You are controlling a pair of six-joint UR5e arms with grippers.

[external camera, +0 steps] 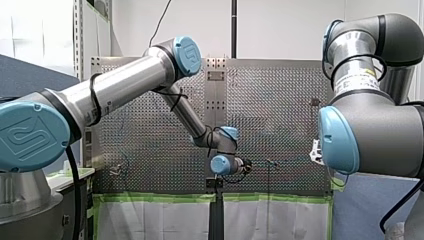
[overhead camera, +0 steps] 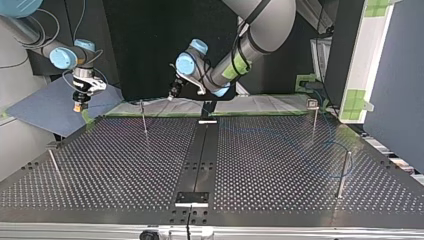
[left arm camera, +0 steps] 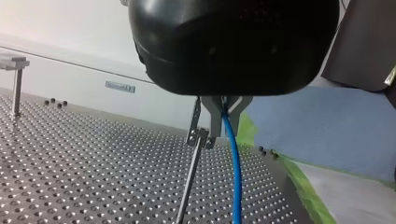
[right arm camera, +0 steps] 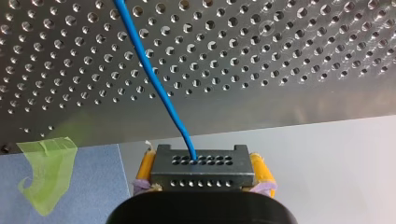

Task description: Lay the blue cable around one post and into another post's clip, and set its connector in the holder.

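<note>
**Cable held by both grippers, clip and holder left to do**

A big silver tabletop (overhead camera: 125, 165) full of little holes fills the middle of the room. Thin metal posts stand on it.

My right gripper (right arm camera: 204, 169) has its yellow pads (right arm camera: 145, 167) squeezed on the dark grey block connector (right arm camera: 203, 161). It holds the connector up in the air, just past the tabletop's edge. The long thin blue cable (right arm camera: 154, 79) comes out of the connector and runs away over the holes. My left gripper (left arm camera: 225, 122) has its metal fingers pinched on the cable, right beside a thin metal post (left arm camera: 189, 182) with a small clip (left arm camera: 198, 136) on top. The cable hangs next to the clip, not in it.

I think the job is about half done. In the top view a faint blue line seems to bend round the tall metal post (overhead camera: 342, 172) at that view's right. That part may be done, but the line is too faint to be sure. The clip is left to do. The connector is not in a holder yet, and I cannot tell which part the holder is.

The two wrist views show each grip up close. The top view shows where both grippers sit and how the posts are spread, but the cable almost vanishes there. The front view shows mostly the arms.
</note>
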